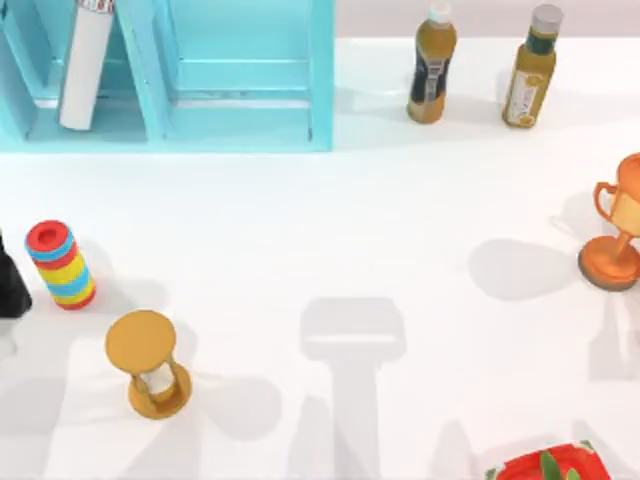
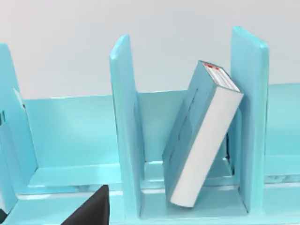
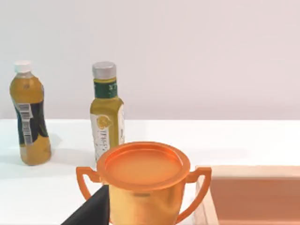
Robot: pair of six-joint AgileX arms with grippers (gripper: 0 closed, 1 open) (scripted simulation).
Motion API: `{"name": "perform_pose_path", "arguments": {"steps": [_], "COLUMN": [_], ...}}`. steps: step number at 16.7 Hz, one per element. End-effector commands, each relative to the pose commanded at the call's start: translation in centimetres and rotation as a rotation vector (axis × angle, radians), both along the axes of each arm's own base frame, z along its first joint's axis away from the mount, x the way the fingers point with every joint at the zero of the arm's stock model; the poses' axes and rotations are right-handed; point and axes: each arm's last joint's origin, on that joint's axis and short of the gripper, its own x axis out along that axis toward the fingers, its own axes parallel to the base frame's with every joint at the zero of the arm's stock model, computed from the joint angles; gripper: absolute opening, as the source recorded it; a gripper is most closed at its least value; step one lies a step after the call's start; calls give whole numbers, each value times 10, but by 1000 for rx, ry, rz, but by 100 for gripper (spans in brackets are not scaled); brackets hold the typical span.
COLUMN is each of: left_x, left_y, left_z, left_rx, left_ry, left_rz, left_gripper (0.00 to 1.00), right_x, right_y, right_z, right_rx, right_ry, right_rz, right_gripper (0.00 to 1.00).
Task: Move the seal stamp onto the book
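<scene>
Teal covers and white page edges are marking out the book (image 1: 88, 60), which is standing in a compartment of the turquoise shelf (image 1: 240, 130) at the far left of the table. In the left wrist view the book (image 2: 206, 140) is leaning, its top resting against a shelf divider (image 2: 248, 117) and its lower end sitting on the compartment floor. Where the seal stamp is lying I cannot tell.

The left gripper (image 2: 89, 211) is hanging in front of the shelf, facing that compartment. The right gripper (image 3: 91, 211) is waiting at the right side of the table just in front of the orange trophy (image 3: 143, 183), with two bottles (image 3: 107, 112) standing farther off. Whether either gripper is wide or narrow I cannot tell.

On the near left an hourglass (image 1: 150, 365) is standing beside a stack of coloured rings (image 1: 62, 265). Neither belongs to the task.

Judging from the task, the stamp is probably going to be light and stiff. It is best taken across two opposite flat sides at mid-height. A smooth finish may be slippery, so a square, centred hold matters, and keeping it level will be helping the release. The leaning book is offering no flat cover for a landing, which looks like the main difficulty.
</scene>
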Motion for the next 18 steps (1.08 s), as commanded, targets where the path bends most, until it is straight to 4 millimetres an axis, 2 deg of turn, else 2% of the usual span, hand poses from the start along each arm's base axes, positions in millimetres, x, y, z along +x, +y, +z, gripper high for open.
{"name": "perform_pose_path", "arguments": {"steps": [4, 7, 10, 13, 15, 18], "left_x": [49, 98, 147, 187, 205, 220], "left_y": [-4, -9, -15, -21, -25, -28], "left_z": [19, 13, -10, -45, -68, -96], "left_rx": [71, 130, 189, 243, 273, 308], "left_ry": [26, 62, 98, 120, 127, 134], "left_rz": [3, 5, 6, 8, 10, 13], "left_gripper": [100, 100, 100, 100, 100, 100], "right_x": [0, 0, 0, 0, 0, 0], "right_y": [0, 0, 0, 0, 0, 0], "right_z": [0, 0, 0, 0, 0, 0], "right_rx": [0, 0, 0, 0, 0, 0], "right_ry": [0, 0, 0, 0, 0, 0], "right_rz": [0, 0, 0, 0, 0, 0], "right_gripper": [100, 100, 100, 100, 100, 100]}}
